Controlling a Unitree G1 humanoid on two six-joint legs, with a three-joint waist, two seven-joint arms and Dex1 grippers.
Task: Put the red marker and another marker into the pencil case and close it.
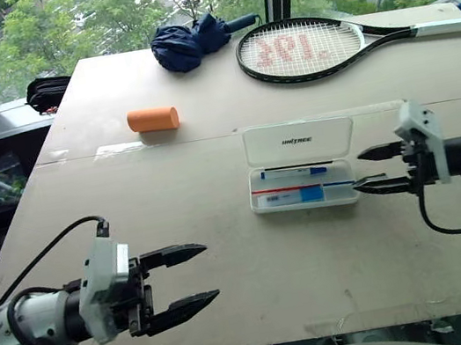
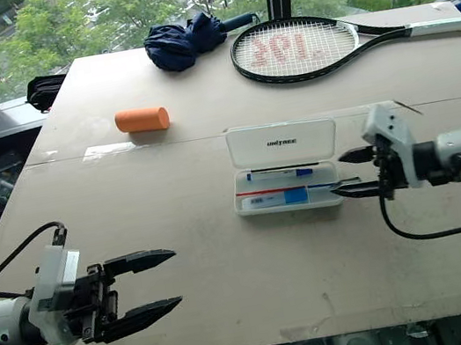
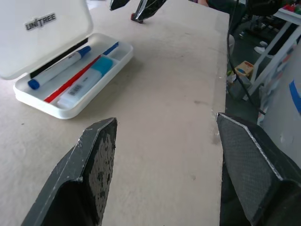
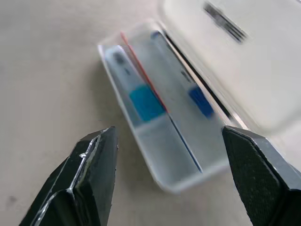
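Observation:
The white pencil case (image 1: 298, 142) lies open at the table's middle right, its lid standing up at the back. In its tray lie a white marker with a blue cap (image 1: 293, 173) and a white marker with a light-blue cap (image 1: 301, 195), with a thin red and blue line between them. The red marker is out of view. My right gripper (image 1: 360, 172) hangs open and empty just past the tray's right end. My left gripper (image 1: 210, 272) is open and empty over the near left of the table, pointing right, well clear of the case (image 3: 70, 80).
An orange cylinder (image 1: 152, 119) lies at the middle left. A tennis racket (image 1: 300, 48) and a folded dark blue umbrella (image 1: 190, 41) rest at the far edge by the window. A black bag (image 1: 46, 90) sits off the table's far left corner.

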